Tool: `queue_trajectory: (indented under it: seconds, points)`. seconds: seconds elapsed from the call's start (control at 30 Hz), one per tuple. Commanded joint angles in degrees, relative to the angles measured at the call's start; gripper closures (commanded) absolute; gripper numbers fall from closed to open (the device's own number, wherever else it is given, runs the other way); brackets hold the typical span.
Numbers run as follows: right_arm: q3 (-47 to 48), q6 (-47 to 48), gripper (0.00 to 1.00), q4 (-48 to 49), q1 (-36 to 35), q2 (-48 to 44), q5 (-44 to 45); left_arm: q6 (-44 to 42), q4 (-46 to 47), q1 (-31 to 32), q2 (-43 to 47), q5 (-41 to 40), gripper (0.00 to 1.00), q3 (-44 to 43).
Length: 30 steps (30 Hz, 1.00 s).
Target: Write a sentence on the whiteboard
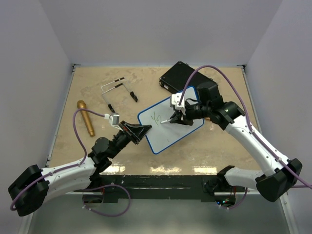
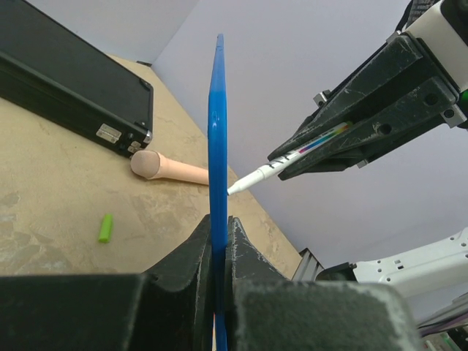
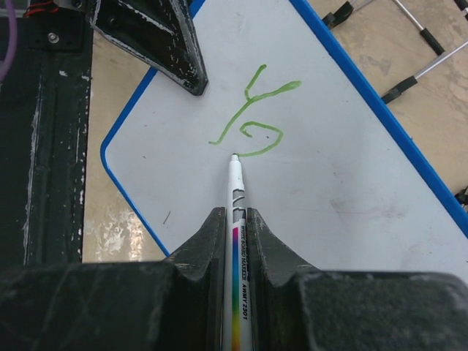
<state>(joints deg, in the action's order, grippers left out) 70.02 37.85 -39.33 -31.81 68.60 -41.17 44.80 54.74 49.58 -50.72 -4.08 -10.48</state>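
Whiteboard [image 1: 168,136] at centre of top view, lying diagonally on the tan table [image 1: 97,151], blue rim all round. Cannot tell whether flat or slightly lifted.

Left gripper [image 1: 145,129] at the board's lower-left edge, clamped on the rim. Left wrist view: board seen edge-on as a vertical blue strip, one finger tight against each face.

Right gripper [image 3: 234,219] over the board's upper half, coming in from the right of the top view. Fingers pressed onto a white marker [image 3: 235,197] with rainbow stripe and black lettering, barrel between the pads, tip sticking out ahead.

Tip on or just at the white surface, directly below the last green stroke. Contact itself not resolvable.

Sentence [image 3: 256,117] barely begun: two green glyphs only, a Y-like stroke and a loop beneath it, in the board's left-centre area. Rest of the board white, faint smudges aside.

Elsewhere: black case [image 1: 179,78] upper right of top view, touching or just beside the board's top corner. Metal stand [image 1: 117,92] upper centre-left. Gold microphone-shaped object [image 1: 86,118] at left. Small green cap [image 2: 107,228] on the table, left of left wrist view.
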Motion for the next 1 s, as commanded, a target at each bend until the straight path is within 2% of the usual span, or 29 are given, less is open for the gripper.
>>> queue_trajectory:
  seconds: [0.0, 0.47, 0.67, 0.97]
  points:
    - [2.40, 1.53, 1.00, -0.57, -0.44, 1.45, -2.25, 0.73, 12.67, 0.25, 1.32, 0.38, 1.00, -1.47]
    - [7.76, -0.85, 1.00, 0.40, -0.36, 2.25, -4.18, 1.08, 12.58, 0.25, 1.15, 0.38, 1.00, -0.77]
    - [5.92, 0.12, 1.00, -0.83, 0.78, -2.76, -4.36, 1.00, 11.88, 0.25, 2.55, -1.72, 1.00, 0.55]
    - [3.46, -3.92, 1.00, 3.47, 2.55, -2.07, -0.41, 1.35, 12.41, 0.25, 2.47, -1.11, 1.00, 0.46]
